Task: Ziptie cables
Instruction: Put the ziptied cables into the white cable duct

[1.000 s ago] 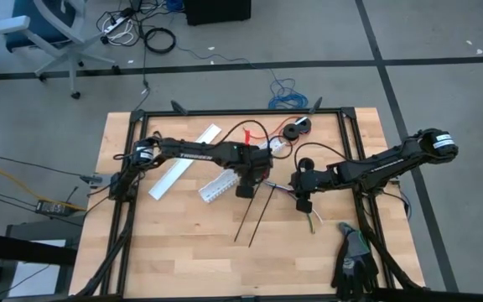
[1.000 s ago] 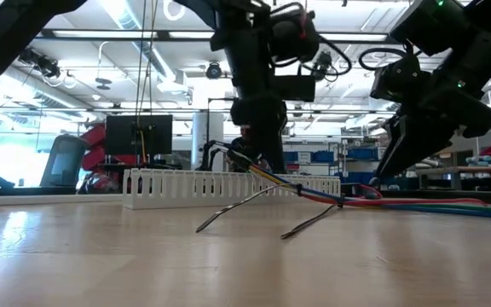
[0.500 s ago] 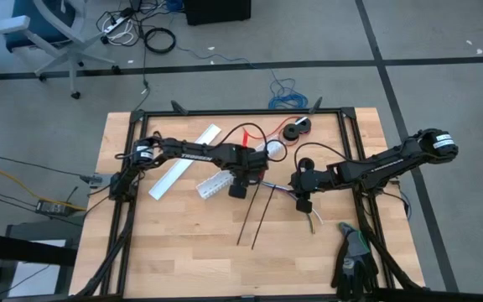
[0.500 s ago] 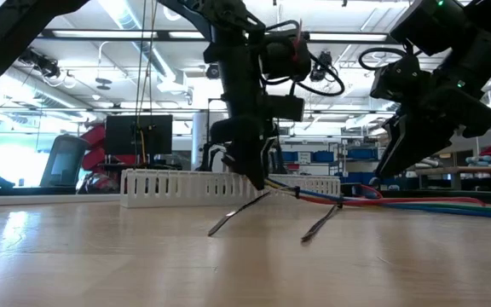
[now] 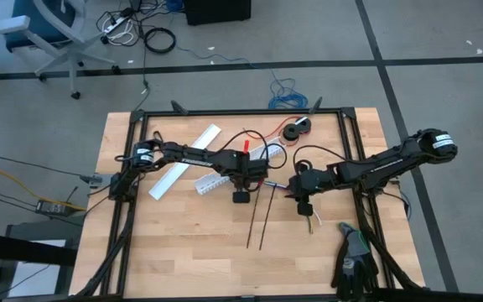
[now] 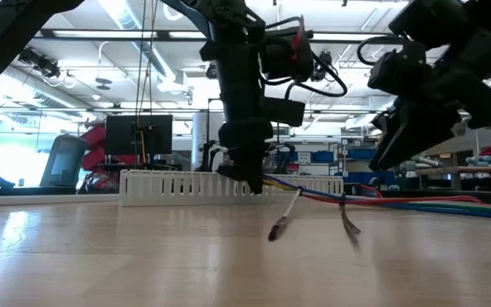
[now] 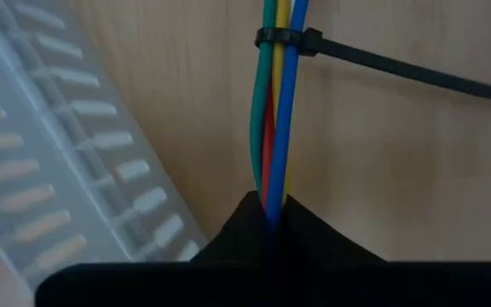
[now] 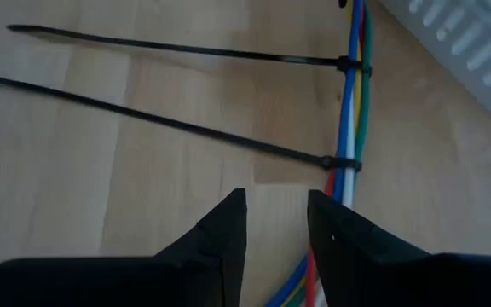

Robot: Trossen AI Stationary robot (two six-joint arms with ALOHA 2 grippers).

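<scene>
The cables (image 5: 277, 186), a bunch of blue, green, yellow, red and white wires, lie across the table's middle. Two black zip ties (image 8: 345, 64) ring them, and their long tails (image 5: 254, 226) point at the near edge. My left gripper (image 7: 271, 217) stands steeply over the cables' left part and is shut on them. My right gripper (image 8: 277, 205) slants down over their right part, its fingertips a narrow gap apart. The wire ends (image 5: 311, 222) stick out beyond it toward the near edge. My left gripper pinches the cables (image 7: 273, 183) between its two fingers, left of the nearest zip tie (image 7: 284, 38). The fingers come from above, pointing steeply down. The bunch runs away from the tips just above the table. My right gripper has the cables (image 8: 301, 273) beneath its part-open fingers. They run under one fingertip (image 8: 331, 222) and the gap. The fingers slant down from the right, across the bunch.
A white slotted duct (image 5: 212, 183) lies close to my left gripper on its left, and a flat white strip (image 5: 183, 159) lies beyond it. A thin red wire (image 5: 254, 134) and black spools (image 5: 296, 130) are at the far edge. Dark gloves (image 5: 355, 264) lie at the near right corner.
My left gripper has sunk from above the cables down onto them and taken hold. The two zip tie tails have swung from slanting toward the near left to pointing almost straight at the near edge. My right gripper has stayed in place.
</scene>
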